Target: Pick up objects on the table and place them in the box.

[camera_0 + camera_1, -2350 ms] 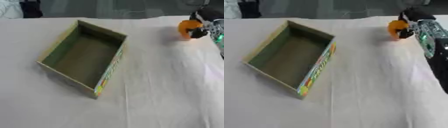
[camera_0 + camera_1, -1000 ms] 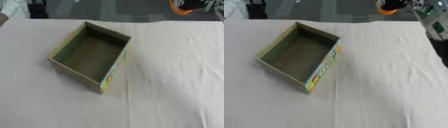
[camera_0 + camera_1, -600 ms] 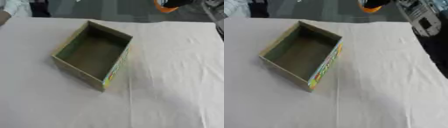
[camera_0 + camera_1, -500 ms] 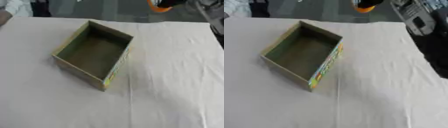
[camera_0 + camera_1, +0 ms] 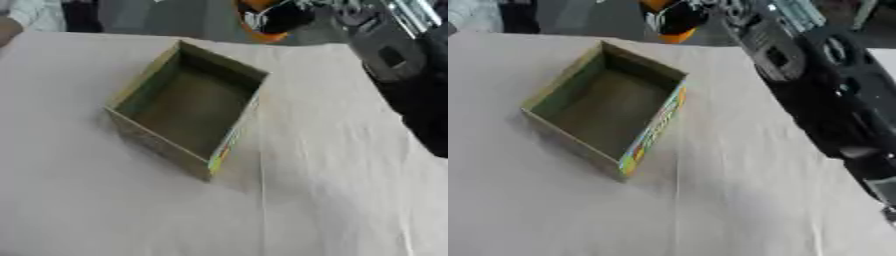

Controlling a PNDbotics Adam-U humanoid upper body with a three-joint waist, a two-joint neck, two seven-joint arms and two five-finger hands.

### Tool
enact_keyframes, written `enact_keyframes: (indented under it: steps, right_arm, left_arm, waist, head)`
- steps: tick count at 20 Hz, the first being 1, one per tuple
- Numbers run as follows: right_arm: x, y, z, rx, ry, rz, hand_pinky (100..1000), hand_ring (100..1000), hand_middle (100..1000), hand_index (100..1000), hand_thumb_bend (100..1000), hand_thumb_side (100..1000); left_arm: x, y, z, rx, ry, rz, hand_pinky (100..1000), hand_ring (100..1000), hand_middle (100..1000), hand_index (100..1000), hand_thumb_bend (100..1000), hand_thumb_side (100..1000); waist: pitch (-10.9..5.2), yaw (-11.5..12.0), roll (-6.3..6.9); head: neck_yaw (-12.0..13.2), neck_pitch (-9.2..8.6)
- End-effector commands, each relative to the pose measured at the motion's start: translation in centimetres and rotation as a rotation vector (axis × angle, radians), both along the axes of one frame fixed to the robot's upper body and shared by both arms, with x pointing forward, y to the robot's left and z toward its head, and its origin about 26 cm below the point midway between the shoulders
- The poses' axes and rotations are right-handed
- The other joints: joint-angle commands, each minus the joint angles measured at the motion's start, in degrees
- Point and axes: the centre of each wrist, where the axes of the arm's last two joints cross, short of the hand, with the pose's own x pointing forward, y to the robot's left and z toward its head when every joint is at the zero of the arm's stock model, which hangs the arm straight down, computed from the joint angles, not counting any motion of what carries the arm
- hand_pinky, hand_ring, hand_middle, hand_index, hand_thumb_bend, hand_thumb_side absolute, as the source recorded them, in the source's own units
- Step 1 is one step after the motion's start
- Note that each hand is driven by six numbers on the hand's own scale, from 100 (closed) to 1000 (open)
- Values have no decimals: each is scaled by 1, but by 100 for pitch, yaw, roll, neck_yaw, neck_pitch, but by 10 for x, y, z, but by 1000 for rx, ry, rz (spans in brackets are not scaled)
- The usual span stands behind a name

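An open cardboard box (image 5: 187, 108) with a green inside and a coloured print on its near right side lies askew on the white cloth; nothing shows inside it. My right hand (image 5: 285, 18) hangs high at the top edge, beyond the box's far right corner, shut on a round orange object (image 5: 672, 35). Dark fingers cover most of that object, so only its lower orange rim shows. The black and silver right arm (image 5: 815, 85) runs in from the right side. No left hand shows in either view.
The white tablecloth (image 5: 332, 200) covers the table, with a crease running down to the right of the box's near corner. The table's far edge (image 5: 105, 35) lies just behind the box, with dark floor beyond it.
My right hand has lifted the orange object off the table at the right and carried it left, to above the table's far edge near the box. The camera has shifted too.
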Motion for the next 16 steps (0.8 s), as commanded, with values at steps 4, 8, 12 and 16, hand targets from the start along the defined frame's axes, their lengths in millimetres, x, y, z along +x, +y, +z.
enact_keyframes:
  steps: [4,8,12,16]
  right_arm:
    - [3,26,-7,3,21,52,615,677,333,272,100,262]
    - [7,42,-24,18,55,73,611,673,327,269,100,264]
    - [12,56,-43,24,75,75,606,670,324,267,100,265]
    - [20,64,-65,28,102,54,606,673,330,291,100,263]
  left_arm:
    - [-4,-3,12,15,-48,-21,795,778,751,899,100,924]
    - [-4,-5,15,15,-62,-30,796,779,751,900,100,924]
    - [-3,-7,16,14,-69,-38,796,779,752,900,100,923]
    - [-3,-8,17,13,-72,-42,795,779,751,900,100,923]
  waist:
    - [-55,67,20]
    - [-11,106,28]
    - [19,123,36]
    - [46,129,44]
  head:
    - [-107,3]
    - [-127,12]
    - [-157,14]
    - [-182,-3]
